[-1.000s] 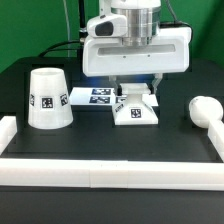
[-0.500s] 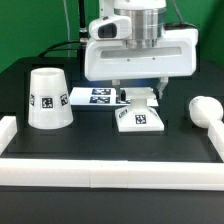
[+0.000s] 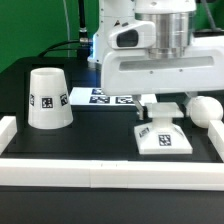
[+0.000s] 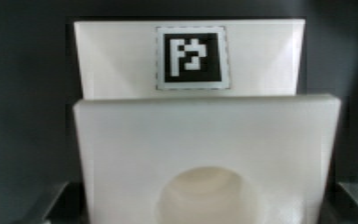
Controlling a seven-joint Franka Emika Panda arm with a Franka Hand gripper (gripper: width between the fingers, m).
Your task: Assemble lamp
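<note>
The flat square lamp base (image 3: pixel 164 138) sits on the black table toward the exterior view's right, near the front rail. My gripper (image 3: pixel 161 106) stands over its square top, jaws shut on its two sides. In the wrist view the base (image 4: pixel 194 120) fills the frame between my dark fingers (image 4: pixel 51 205), with its tag and round socket showing. The tapered shade (image 3: pixel 47 97) stands at the exterior view's left. The rounded bulb (image 3: pixel 205 108) lies at the right edge, just beside the base.
The marker board (image 3: pixel 92 97) lies flat at the back, behind the gripper. A white rail (image 3: pixel 110 171) runs along the front, with white blocks at the left (image 3: pixel 8 128) and right ends. Bare black table lies between the shade and the base.
My gripper has moved toward the exterior view's right and nearer the front rail, taking the base with it. The base now lies close to the bulb. Shade and bulb have not moved.
</note>
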